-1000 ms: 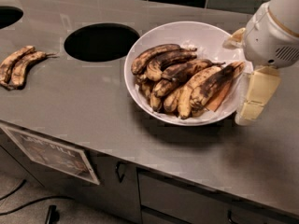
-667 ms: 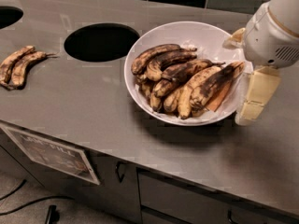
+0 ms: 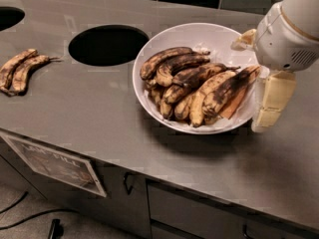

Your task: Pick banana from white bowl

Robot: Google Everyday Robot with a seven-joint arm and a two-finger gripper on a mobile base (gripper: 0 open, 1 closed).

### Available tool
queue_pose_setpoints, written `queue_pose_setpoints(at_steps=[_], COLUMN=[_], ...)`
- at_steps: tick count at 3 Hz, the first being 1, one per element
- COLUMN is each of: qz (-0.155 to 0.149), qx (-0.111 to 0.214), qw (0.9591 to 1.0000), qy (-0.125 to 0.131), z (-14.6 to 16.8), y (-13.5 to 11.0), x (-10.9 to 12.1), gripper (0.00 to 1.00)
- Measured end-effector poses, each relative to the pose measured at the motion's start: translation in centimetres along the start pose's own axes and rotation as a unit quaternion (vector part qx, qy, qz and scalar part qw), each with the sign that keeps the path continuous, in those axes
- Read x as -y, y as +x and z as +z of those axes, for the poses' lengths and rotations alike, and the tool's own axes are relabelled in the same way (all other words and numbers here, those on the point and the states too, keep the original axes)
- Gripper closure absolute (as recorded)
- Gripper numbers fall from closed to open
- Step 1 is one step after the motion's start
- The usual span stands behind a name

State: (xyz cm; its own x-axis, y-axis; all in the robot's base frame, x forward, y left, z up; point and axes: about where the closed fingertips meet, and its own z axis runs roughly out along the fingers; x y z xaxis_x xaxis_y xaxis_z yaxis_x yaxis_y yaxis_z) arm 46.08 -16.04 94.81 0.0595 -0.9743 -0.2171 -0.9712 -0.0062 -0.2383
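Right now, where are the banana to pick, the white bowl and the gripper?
banana (image 3: 232, 86), camera view, mid-length on its black streak.
white bowl (image 3: 209, 36), camera view, bare far inner wall.
gripper (image 3: 270, 99), camera view, cream part outside bowl's right rim.

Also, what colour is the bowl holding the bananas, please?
The bowl is glossy white, seen in the camera view; the pincer hangs at its right rim.

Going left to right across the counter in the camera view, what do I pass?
Two loose bananas → round counter hole → white bowl → gripper, hanging just outside the bowl's right rim.
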Motion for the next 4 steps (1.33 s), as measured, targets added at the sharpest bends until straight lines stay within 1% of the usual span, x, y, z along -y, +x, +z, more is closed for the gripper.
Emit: queue_pose_setpoints(at_steps=[1,3,4], qz=[-0.028,-0.058,-0.067], qx=[0.002,0.009,0.012], qw=[0.9996,0.9981,0.9974], qy=[-0.005,-0.016,-0.023], z=[0.2,1.1,1.7], y=[-0.1,-0.3,-0.5], x=[0.1,0.7,1.0], gripper=[0.00,0.00,0.00])
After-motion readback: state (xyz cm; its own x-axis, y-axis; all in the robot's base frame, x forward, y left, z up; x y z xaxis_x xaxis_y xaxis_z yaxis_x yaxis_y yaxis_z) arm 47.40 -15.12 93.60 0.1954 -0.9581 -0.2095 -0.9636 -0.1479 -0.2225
